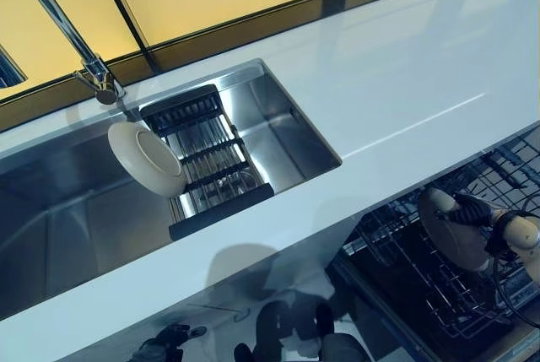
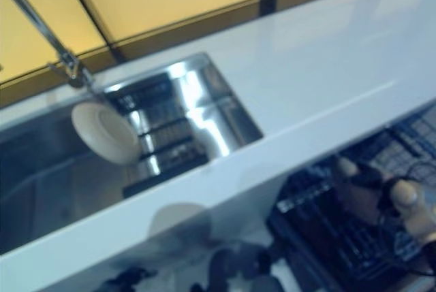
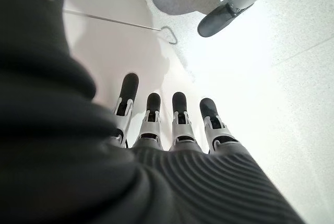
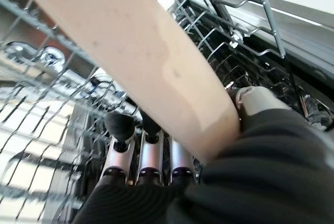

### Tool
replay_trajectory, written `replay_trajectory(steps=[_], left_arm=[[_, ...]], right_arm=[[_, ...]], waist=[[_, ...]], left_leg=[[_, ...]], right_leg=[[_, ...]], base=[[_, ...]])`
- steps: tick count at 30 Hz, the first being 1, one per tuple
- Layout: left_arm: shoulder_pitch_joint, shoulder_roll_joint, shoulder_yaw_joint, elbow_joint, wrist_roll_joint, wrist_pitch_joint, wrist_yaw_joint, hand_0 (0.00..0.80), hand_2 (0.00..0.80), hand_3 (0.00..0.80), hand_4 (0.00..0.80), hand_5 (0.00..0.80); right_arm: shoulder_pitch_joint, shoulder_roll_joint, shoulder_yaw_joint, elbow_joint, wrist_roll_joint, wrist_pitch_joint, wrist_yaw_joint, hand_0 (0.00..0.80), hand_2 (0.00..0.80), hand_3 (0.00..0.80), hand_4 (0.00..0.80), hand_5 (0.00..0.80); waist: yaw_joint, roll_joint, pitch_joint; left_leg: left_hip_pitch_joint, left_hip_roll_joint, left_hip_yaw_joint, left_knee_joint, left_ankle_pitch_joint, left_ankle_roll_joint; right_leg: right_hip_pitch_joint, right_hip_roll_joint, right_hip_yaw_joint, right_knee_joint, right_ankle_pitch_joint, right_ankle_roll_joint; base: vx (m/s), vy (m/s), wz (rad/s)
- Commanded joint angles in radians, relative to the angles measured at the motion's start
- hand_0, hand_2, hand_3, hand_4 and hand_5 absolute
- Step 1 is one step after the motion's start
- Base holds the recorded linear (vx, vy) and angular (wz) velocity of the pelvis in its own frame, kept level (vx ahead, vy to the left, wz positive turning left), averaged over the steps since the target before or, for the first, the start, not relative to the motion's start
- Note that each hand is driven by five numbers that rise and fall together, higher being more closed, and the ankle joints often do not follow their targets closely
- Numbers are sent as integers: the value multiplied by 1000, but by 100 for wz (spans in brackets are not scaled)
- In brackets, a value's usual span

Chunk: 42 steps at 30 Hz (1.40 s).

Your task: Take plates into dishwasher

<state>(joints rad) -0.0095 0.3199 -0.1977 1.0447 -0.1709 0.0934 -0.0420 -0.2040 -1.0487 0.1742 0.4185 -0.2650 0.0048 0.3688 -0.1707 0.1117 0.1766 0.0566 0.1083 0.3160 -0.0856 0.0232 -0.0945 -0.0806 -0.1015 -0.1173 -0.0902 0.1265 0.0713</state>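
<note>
My right hand (image 1: 498, 234) is shut on a cream plate (image 1: 447, 229) and holds it on edge just above the wire rack of the open dishwasher (image 1: 422, 290) at the lower right. In the right wrist view the plate (image 4: 146, 51) is pinched between my fingers (image 4: 141, 156) and my thumb (image 4: 255, 99), with the rack's tines right behind it. A second cream plate (image 1: 145, 158) stands tilted in the dark drying rack (image 1: 215, 168) inside the steel sink (image 1: 76, 210). My left hand (image 3: 172, 130) hangs low below the counter, fingers straight and empty.
A white counter (image 1: 405, 92) runs across the view above the dishwasher. A chrome tap (image 1: 93, 71) rises at the sink's far left edge. Yellow panels stand behind the counter.
</note>
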Motion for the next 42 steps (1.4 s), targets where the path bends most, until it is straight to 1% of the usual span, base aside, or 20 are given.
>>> replay_trajectory(steps=[1,6,13,16,25,28,29,30,31,32,33,42], left_arm=[[-66,45,-16,-6,-19,-15,0,0,0,0,0,0],[-73,41,-23,-14,-25,-16,-1,0,0,0,0,0],[-81,39,-29,-15,-26,-15,-3,0,0,0,0,0],[-86,39,-32,-16,-26,-14,-3,0,0,0,0,0],[-88,42,-29,-18,-19,-10,-11,0,0,0,0,0],[-86,38,-30,-15,-17,-14,-7,0,0,0,0,0],[-87,38,-30,-14,-16,-15,-7,0,0,0,0,0],[-87,38,-28,-15,-12,-15,-9,0,0,0,0,0],[-86,38,-27,-17,-10,-15,-9,0,0,0,0,0],[-86,38,-27,-18,-9,-14,-9,0,0,0,0,0],[-87,38,-28,-19,-9,-10,-8,0,0,0,0,0],[-77,46,-11,-8,-3,-10,-3,0,0,0,0,0]], right_arm=[[-146,47,52,72,-26,8,-21,800,800,800,800,800],[-154,61,81,116,-38,22,-20,800,800,800,800,800],[-165,87,108,200,-31,42,-20,800,800,800,800,800],[-169,95,107,247,-28,34,-30,800,800,800,800,800],[-161,105,96,269,-14,45,-24,800,800,800,800,800],[-153,113,94,271,-13,52,-24,800,800,800,800,800],[-149,116,92,272,-16,52,-28,762,762,762,762,762],[-144,117,88,270,-15,54,-35,637,637,637,637,637],[-138,118,84,268,-14,60,-39,320,320,320,320,320],[-135,119,82,266,-12,67,-37,78,78,78,78,78],[-130,123,77,262,-10,79,-33,0,0,0,0,0],[-94,104,34,222,-2,79,-33,0,0,0,0,0]], waist=[[25,-51,15],[32,-40,14],[44,-35,17],[49,-32,19],[51,-38,20],[50,-46,19],[49,-49,17],[50,-52,17],[49,-55,16],[49,-56,16],[48,-59,15],[42,-84,10]], left_leg=[[19,-23,-29,12,-53,26],[9,-29,-40,7,-47,24],[10,-31,-52,7,-46,23],[11,-31,-57,4,-45,23],[12,-28,-64,5,-44,20],[16,-23,-65,5,-45,20],[18,-21,-63,4,-45,19],[19,-20,-62,4,-45,19],[21,-18,-62,4,-45,19],[22,-18,-62,4,-46,19],[24,-17,-61,3,-46,19],[38,-9,-56,3,-50,21]], right_leg=[[-2,-43,-4,20,-29,88],[-8,-48,-8,17,-27,87],[-4,-53,-13,16,-26,86],[-4,-52,-16,13,-26,85],[-4,-50,-14,10,-23,83],[-1,-45,-9,10,-24,82],[1,-44,-9,8,-24,82],[3,-44,-9,8,-24,82],[4,-43,-9,8,-24,82],[5,-43,-9,8,-24,82],[6,-42,-8,8,-23,82],[15,-37,-3,8,-21,82]], base=[[-24,27,4],[-20,6,4],[-2,-4,1],[-6,-5,2],[-5,-3,4],[0,0,0],[0,0,0],[0,0,0],[0,0,0],[0,0,0],[0,0,0],[0,0,0]])
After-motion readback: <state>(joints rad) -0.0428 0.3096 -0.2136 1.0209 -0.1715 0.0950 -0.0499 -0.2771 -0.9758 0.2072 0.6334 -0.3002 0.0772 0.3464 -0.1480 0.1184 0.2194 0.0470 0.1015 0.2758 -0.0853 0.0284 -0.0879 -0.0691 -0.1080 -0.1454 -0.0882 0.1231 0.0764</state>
